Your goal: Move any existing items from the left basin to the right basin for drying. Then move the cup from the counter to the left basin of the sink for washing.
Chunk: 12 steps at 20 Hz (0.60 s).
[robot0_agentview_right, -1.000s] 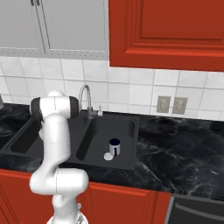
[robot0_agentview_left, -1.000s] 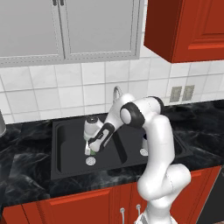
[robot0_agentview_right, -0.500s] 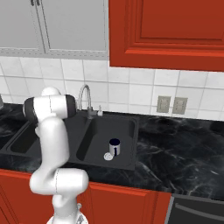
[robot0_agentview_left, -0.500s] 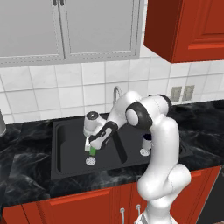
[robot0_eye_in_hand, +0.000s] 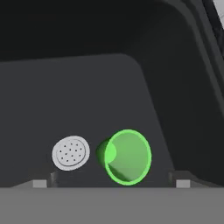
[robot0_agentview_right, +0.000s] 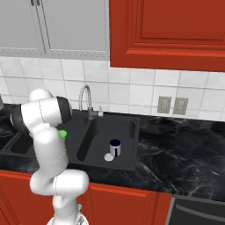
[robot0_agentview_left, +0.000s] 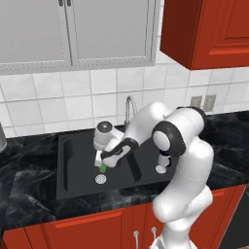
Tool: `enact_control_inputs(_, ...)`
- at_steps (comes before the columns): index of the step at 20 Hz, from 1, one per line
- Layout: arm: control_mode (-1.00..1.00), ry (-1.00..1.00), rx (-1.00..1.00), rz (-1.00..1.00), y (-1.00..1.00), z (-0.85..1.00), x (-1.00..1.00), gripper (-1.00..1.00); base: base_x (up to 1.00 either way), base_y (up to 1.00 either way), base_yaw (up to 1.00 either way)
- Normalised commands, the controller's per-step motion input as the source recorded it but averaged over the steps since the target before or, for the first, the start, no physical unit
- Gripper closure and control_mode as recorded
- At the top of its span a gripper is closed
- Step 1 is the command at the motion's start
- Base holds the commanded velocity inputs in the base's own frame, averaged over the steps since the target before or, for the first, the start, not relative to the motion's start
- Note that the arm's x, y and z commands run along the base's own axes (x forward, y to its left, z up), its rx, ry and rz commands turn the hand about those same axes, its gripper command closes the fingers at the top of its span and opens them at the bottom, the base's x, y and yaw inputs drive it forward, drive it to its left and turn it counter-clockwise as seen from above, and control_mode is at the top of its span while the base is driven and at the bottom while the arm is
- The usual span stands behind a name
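A black marble surface [robot0_agentview_right: 176, 149] carried a double sink [robot0_agentview_left: 73, 187]. The pincer [robot0_agentview_left: 104, 163] hung wide apart over the left basin [robot0_eye_in_hand: 87, 96], holding nothing. The cup [robot0_eye_in_hand: 127, 156] sat beside the drain [robot0_eye_in_hand: 71, 152]. The mug [robot0_agentview_right: 115, 147] stood in the right basin [robot0_agentview_right: 125, 127]

The cup [robot0_eye_in_hand: 127, 156] stands in the left basin [robot0_agentview_left: 78, 160], just beside its drain [robot0_eye_in_hand: 71, 152], with the gripper [robot0_agentview_left: 104, 163] right above it. The mug [robot0_agentview_right: 115, 146] sits in the right basin [robot0_agentview_right: 125, 129] next to that basin's drain [robot0_agentview_right: 108, 157]. The faucet [robot0_agentview_right: 85, 100] rises behind the divider between the two basins, and the counter [robot0_agentview_right: 184, 149] runs along both sides of the sink [robot0_agentview_right: 132, 165].
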Motion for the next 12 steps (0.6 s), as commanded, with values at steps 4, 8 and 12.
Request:
enact_control_inputs(4,-1.00,-0.01,0.02,0.00,-0.11,0.65,-0.38,-1.00,0.00,0.00,0.00)
enact_control_inputs(8,-1.00,0.00,0.06,0.00,-0.20,0.69,-0.27,-1.00,0.00,0.00,0.00)
enact_control_inputs(12,-1.00,0.00,0.08,0.00,-0.31,0.73,-0.17,-1.00,0.00,0.00,0.00)
